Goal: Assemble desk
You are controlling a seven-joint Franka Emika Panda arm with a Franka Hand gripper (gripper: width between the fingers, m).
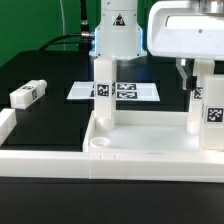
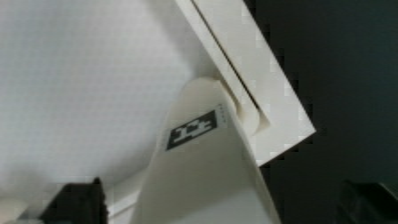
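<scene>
The white rimmed tabletop point(image 1: 150, 140) lies at the front, recesses up. One leg point(image 1: 104, 88) stands upright in its corner on the exterior view's left. A second leg point(image 1: 208, 100) stands upright in the corner on the exterior view's right, its tag facing front. My gripper point(image 1: 197, 82) is lowered over this second leg. In the wrist view the tagged leg point(image 2: 199, 130) runs between my dark fingers point(image 2: 75, 202) with a gap on each side, so the gripper point(image 2: 222, 208) is open around it. A third leg point(image 1: 28, 94) lies loose at the exterior view's left.
The marker board point(image 1: 140, 91) lies flat behind the tabletop. The long low white border wall point(image 1: 40, 155) runs along the front on the exterior view's left. The arm's white base point(image 1: 118, 35) stands at the back.
</scene>
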